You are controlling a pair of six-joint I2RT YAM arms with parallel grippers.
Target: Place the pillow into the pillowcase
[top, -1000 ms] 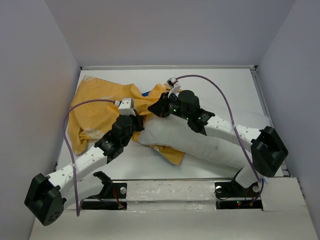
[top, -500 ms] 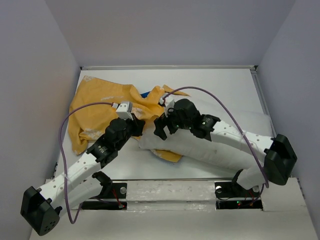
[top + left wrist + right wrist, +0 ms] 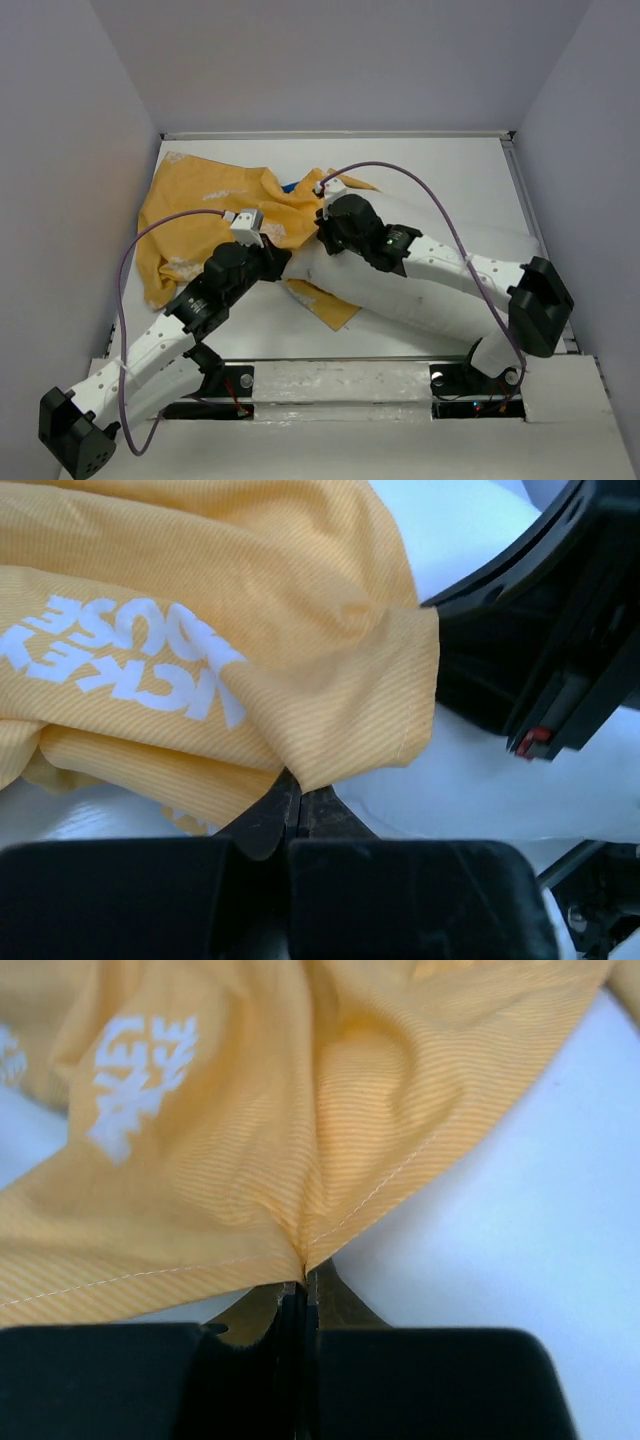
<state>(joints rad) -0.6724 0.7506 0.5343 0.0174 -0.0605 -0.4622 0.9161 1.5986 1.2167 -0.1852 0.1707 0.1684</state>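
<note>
The left gripper (image 3: 297,792) and right gripper (image 3: 303,1286) each pinch the orange pillowcase (image 3: 200,205) hem, jaws closed tight on fabric overlapping the white pillow (image 3: 395,300)

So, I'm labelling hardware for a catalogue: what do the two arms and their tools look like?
The left arm and right arm are white shells with bulky black joints. A thin purple cable runs along each. A small white box caps each wrist. Left tool and right tool have black tapered fingers.
</note>
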